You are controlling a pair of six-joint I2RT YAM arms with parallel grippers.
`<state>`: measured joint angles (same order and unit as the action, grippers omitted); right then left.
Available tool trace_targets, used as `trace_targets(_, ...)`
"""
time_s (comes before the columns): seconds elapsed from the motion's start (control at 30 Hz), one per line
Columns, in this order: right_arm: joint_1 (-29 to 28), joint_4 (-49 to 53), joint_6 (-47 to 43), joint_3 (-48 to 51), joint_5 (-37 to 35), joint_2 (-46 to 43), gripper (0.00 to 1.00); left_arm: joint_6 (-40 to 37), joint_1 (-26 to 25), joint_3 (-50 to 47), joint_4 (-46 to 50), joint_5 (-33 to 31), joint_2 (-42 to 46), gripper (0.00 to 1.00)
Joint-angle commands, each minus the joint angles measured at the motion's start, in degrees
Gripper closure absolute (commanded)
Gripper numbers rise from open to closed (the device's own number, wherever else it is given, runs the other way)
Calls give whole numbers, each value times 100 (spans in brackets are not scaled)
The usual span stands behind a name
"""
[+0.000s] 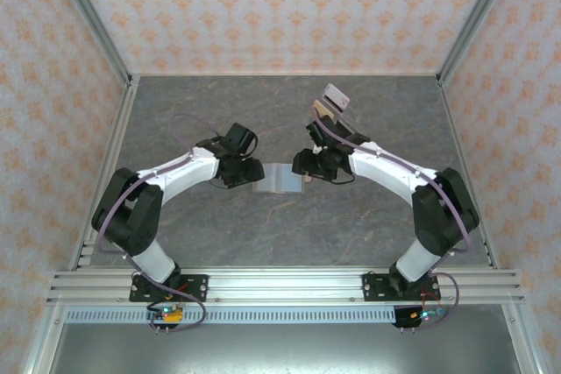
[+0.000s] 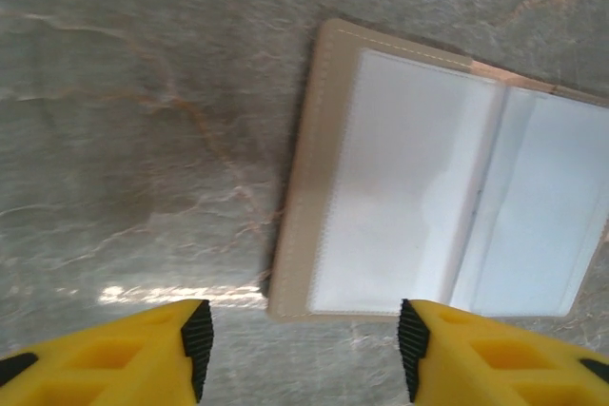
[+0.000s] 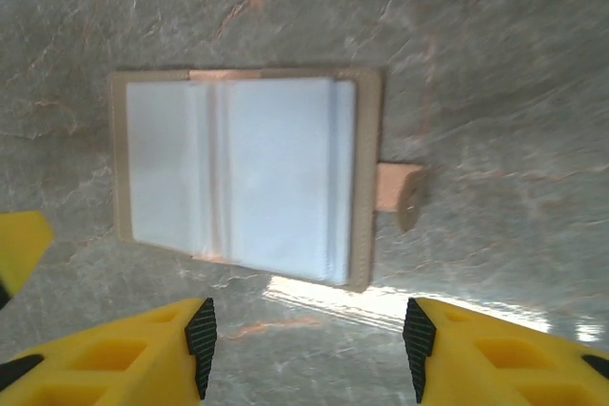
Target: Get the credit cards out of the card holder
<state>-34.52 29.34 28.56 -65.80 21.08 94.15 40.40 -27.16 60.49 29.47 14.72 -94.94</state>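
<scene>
The card holder (image 1: 279,179) lies open and flat on the table between my two grippers, taupe rim up, with pale blue-grey panels (image 2: 409,187) inside and a closing tab (image 3: 398,187) sticking out of one side. My left gripper (image 1: 255,172) hovers at its left edge, open (image 2: 304,349), nothing between its fingers. My right gripper (image 1: 303,168) hovers at its right edge, also open (image 3: 309,344) and empty. A whitish-pink credit card (image 1: 337,95) and an orange-tan one (image 1: 323,110) sit propped behind the right arm, away from the card holder (image 3: 247,178).
The grey marbled tabletop (image 1: 219,111) is walled by patterned panels at the back and both sides. A yellow finger of the left gripper (image 3: 19,244) shows at the edge of the right wrist view.
</scene>
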Motion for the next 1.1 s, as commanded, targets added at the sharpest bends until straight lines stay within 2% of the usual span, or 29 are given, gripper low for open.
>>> trace_targets(0.0, -81, -369, 378, -29, 3, 322, 47, 145, -71, 237, -192, 66, -228, 50)
trace_targets(0.23, -116, -482, 329, -177, 68, 945, 59, 238, -83, 358, -246, 140, -734, 61)
trace_targets(0.43, -116, -517, 284, -333, 155, 1321, 64, 262, -81, 421, -297, 235, -956, 68)
trace_targets(0.57, -120, -526, 251, -371, 184, 1471, 66, 258, -83, 429, -354, 368, -1034, 76)
trace_targets(0.8, -116, -588, 172, -412, 418, 1632, 78, 92, -84, 445, -522, 720, -1072, 92)
trace_targets(1.07, -117, -617, 89, -462, 568, 1699, 82, -177, -88, 520, -576, 962, -1010, 94)
